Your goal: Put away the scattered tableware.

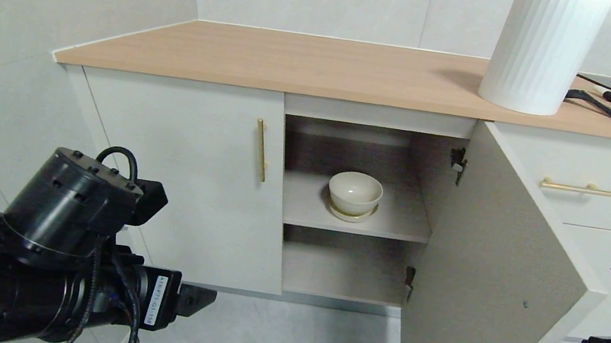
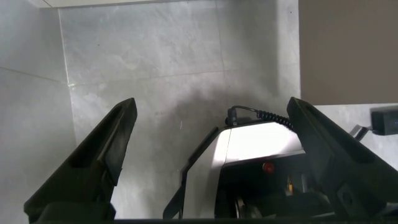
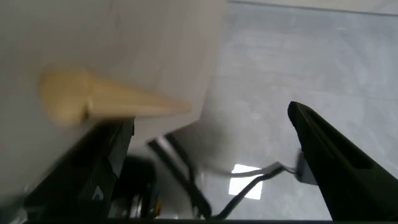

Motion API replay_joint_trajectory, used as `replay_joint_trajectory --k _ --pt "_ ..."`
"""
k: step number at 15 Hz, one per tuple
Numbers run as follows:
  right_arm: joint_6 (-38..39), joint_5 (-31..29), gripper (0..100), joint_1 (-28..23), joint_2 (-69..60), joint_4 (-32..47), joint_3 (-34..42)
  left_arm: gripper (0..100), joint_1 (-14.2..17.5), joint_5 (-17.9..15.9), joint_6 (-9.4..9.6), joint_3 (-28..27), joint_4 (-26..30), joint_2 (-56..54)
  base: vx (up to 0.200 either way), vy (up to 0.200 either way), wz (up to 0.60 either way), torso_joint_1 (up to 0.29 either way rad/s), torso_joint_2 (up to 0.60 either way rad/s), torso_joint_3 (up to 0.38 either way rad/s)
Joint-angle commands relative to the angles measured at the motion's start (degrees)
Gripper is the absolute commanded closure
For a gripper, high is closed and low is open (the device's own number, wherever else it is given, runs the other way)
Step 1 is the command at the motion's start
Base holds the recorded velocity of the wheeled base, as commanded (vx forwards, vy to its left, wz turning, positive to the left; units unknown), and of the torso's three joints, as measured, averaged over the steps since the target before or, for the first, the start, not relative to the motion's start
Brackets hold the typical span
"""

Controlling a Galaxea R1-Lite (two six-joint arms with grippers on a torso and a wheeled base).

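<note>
Shelf (image 1: pixel 396 219) w/ bowl (image 1: pixel 355 191) well apart from L gripper (image 2: pixel 211 106), R gripper (image 3: pixel 208 118).

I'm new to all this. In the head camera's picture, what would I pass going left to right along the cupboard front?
closed door's gold handle → bowl on the cupboard shelf → open cupboard door → gold drawer handle
</note>
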Motion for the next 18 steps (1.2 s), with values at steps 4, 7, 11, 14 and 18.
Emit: replay_joint_trajectory --k 4,7,11,14,18 --pt "2.7 0.1 0 7.6 0.4 -1.7 0.6 0 0.0 0.0 -0.1 -0.1 0.0 -0.1 0.0 0.0 0.0 0.0 0.0 0.0" --pt "3.2 0.0 0 10.1 3.3 -8.0 1.4 0 0.0 0.0 -0.01 -0.2 0.0 -0.1 0.0 0.0 0.0 0.0 0.0 0.0" --pt "3.0 0.0 0 12.6 9.8 -16.2 1.3 0 0.1 0.0 -0.1 -0.3 0.0 -0.4 0.0 0.0 0.0 0.0 0.0 0.0" --pt "2.4 0.0 0 14.5 16.3 -22.6 -0.1 0 0.2 0.0 -0.1 -0.4 0.0 -0.6 0.0 0.0 0.0 0.0 0.0 0.0" --pt "-0.4 0.0 0 15.2 24.6 -30.2 -3.3 0 0.2 0.0 -0.01 -0.6 0.0 -1.3 0.0 0.0 0.0 0.0 0.0 0.0"
